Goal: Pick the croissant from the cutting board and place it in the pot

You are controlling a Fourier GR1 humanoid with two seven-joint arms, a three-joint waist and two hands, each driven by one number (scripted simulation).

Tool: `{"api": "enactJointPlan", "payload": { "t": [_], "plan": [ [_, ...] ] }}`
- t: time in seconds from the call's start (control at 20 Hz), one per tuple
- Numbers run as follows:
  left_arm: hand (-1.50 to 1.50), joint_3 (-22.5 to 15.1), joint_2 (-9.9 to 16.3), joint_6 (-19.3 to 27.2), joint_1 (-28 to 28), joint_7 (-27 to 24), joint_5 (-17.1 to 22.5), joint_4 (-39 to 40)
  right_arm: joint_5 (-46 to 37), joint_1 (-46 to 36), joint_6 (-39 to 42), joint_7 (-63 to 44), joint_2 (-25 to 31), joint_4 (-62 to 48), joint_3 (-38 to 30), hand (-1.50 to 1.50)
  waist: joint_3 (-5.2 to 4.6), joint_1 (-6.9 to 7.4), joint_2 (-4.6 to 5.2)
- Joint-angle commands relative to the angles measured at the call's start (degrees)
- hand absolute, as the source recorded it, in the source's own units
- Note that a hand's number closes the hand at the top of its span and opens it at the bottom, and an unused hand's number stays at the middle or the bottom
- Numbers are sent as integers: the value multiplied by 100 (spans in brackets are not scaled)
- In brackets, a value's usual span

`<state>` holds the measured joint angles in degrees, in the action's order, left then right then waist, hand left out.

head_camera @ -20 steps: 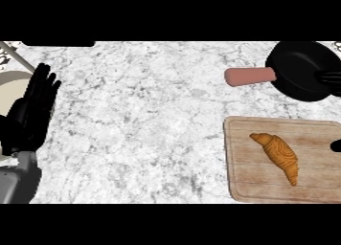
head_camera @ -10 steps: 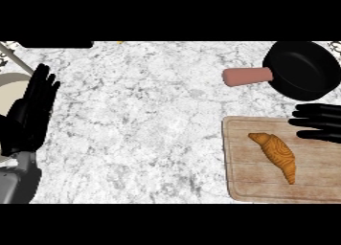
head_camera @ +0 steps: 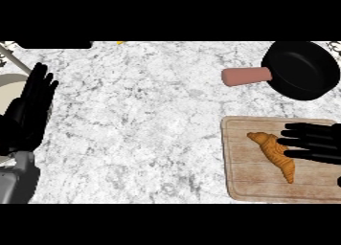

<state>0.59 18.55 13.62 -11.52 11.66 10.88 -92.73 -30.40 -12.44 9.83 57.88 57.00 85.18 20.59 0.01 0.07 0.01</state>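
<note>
— Lying on the wooden cutting board (head_camera: 244, 184) at the counter's right, the croissant (head_camera: 274, 150) is pointing diagonally, one tip up-left, the other down-right. Where is the hand sitting?

— The right hand (head_camera: 327, 143) is reaching in from the right edge, fingers straight and spread, grasping nothing; the fingertips (head_camera: 289, 140) are overlapping the croissant's upper half.

— And the frying pan?

— The black frying pan (head_camera: 302, 69), with its reddish handle, is sitting above the board, apart from it. The left hand (head_camera: 28, 112) is resting open at the left edge, fingers up, over the marble counter (head_camera: 145, 124).
</note>
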Motion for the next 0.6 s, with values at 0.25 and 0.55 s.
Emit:
{"api": "enactJointPlan", "payload": {
  "t": [0.25, 0.55],
  "plan": [
    [0, 153, -188, -134, -224, 22, -237, 195, -1038, -133, -154, 83, -910, -498, -269, -150, 0, 3, 2],
    [0, 332, -205, -314, 109, 180, -131, -256, -1374, -72, -82, 336, -1210, -714, -371, -150, 0, 12, -4]
  ]
}}
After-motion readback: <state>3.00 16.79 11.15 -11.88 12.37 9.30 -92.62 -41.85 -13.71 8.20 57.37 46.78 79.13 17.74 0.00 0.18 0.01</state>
